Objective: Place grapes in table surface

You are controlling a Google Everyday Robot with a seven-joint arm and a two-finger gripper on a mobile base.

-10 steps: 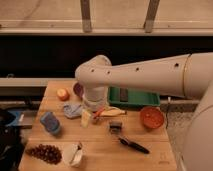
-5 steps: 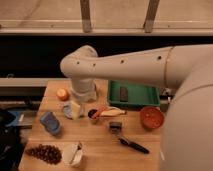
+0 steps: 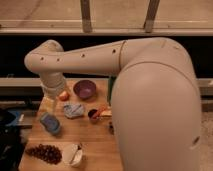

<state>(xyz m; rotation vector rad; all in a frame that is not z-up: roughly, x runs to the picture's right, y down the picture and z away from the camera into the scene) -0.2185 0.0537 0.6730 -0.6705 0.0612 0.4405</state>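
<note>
The grapes, a dark reddish-purple lumpy bunch, lie on the light-brown wooden table surface at its front left corner. The gripper hangs down from the white arm's wrist over the far left part of the table, beside a small orange fruit. It is well behind the grapes and apart from them. Nothing shows in it.
A purple bowl stands at the back. A blue-white packet, a blue object, a small dark cup and a white cup lie around. The big arm hides the table's right half.
The arm has swung left and closer to the camera, now covering the green tray and the red bowl. The gripper moved to the table's left side. The grapes have not moved.
</note>
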